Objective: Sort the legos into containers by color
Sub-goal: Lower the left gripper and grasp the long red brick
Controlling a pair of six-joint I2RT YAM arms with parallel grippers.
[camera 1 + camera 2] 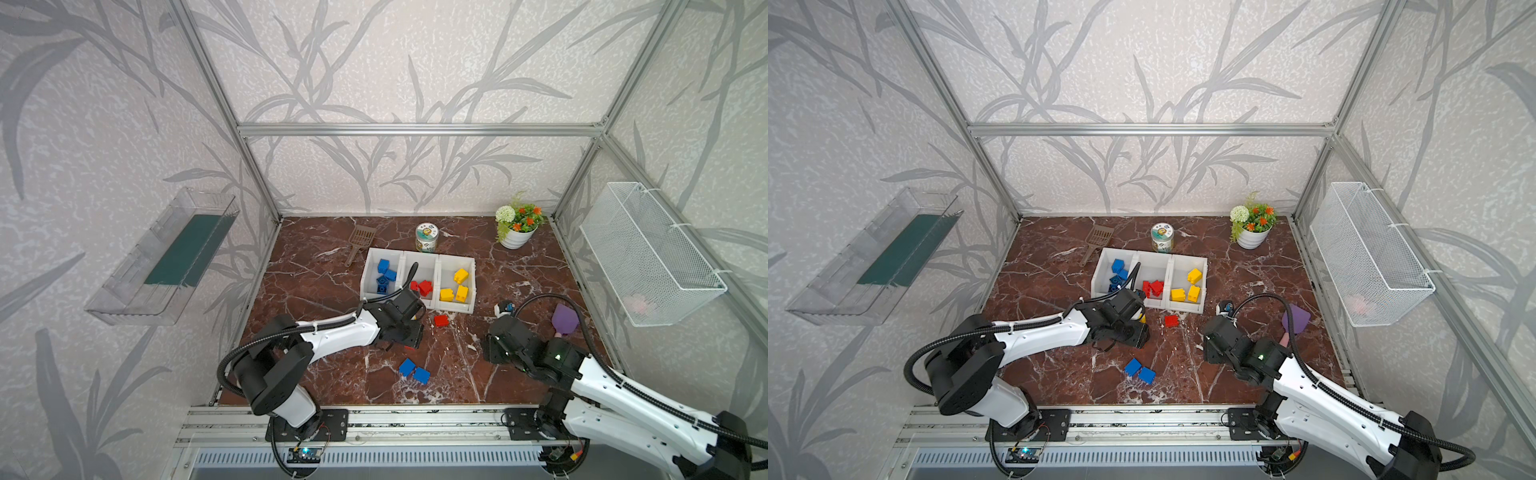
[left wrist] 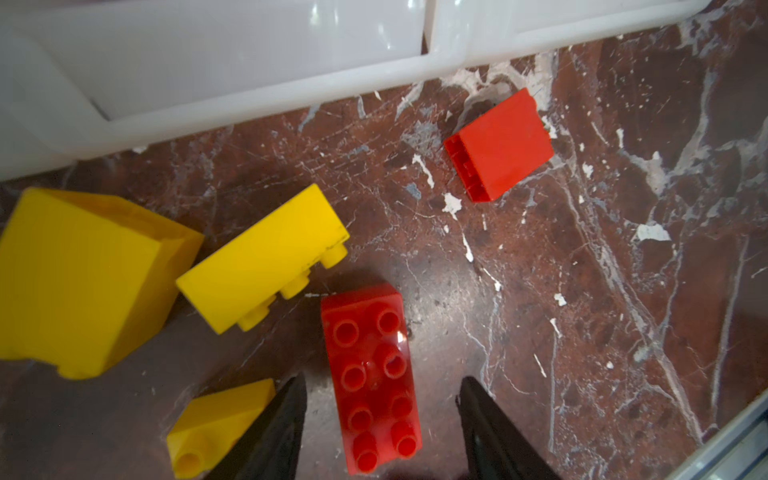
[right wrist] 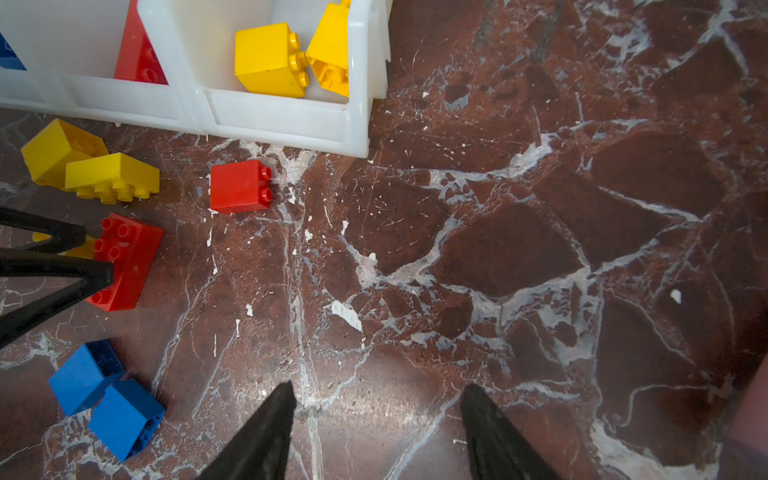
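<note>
Both top views: high at front, tilted down, whole table [image 1: 316, 286], near-identical. Wrist views: close, facing down; both share long red brick [image 2: 372, 374], small red brick [image 3: 239, 185], containers [image 3: 270, 120] front wall.

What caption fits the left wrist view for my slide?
Left gripper jaws open astride a long red brick; three yellow bricks beside it, bins beyond.

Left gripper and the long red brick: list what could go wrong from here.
1. The left gripper straddles the long red brick with open jaws; one finger is right beside a small yellow brick and could nudge or pinch it.
2. The red brick seems nearer that finger, so closing may shove it sideways.
</note>
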